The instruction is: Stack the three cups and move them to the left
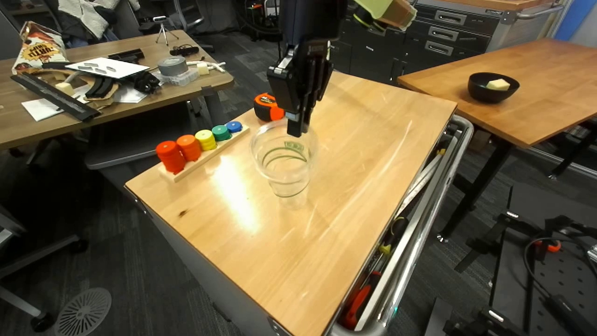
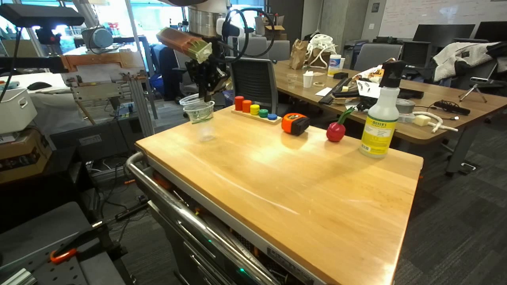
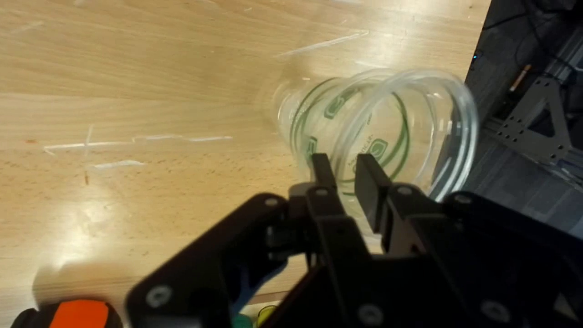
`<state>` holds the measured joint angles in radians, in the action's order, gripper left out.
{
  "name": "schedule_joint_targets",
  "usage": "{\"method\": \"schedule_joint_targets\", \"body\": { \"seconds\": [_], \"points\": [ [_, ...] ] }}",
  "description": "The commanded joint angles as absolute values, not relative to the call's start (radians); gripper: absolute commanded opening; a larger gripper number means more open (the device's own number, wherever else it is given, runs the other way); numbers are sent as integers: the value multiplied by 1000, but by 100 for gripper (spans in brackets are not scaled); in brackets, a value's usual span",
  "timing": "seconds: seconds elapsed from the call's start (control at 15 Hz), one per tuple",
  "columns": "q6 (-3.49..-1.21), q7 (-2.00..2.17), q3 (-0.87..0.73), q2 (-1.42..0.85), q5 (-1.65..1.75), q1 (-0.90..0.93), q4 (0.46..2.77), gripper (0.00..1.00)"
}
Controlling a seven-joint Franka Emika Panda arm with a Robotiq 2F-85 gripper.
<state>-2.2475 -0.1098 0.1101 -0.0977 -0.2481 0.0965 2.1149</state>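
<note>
The clear cups (image 1: pixel 282 170) stand together as a nested-looking group on the wooden tabletop (image 1: pixel 354 186). In an exterior view, two rims show on the cups (image 2: pixel 199 114), one slightly offset from the other; I cannot tell how many cups there are. In the wrist view, the cups (image 3: pixel 387 123) lie in line with the jaws and show overlapping rims and green bands. My gripper (image 1: pixel 297 128) points down at the rim, and also shows in the other exterior view (image 2: pixel 207 97). In the wrist view, the fingertips (image 3: pixel 345 159) are a small gap apart, with a cup wall between them.
A peg board of coloured discs (image 1: pixel 200 144) and an orange-black tape measure (image 1: pixel 269 107) stand near the cups. A red radish-like toy (image 2: pixel 336 131) and a spray bottle (image 2: pixel 378 126) stand farther along the tabletop. A metal handle rail (image 2: pixel 190 217) runs along one edge.
</note>
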Motion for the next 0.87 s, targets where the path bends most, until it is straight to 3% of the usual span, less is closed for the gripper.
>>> {"method": "schedule_joint_targets", "body": {
  "seconds": [0.0,0.4,0.8],
  "points": [
    [-2273,-163,116,-64,-287,91,2121,54],
    [-2201,-100,71,18,-167,65,2056,98],
    [-2166,-114,36,54,-143,43,2046,100]
  ]
}}
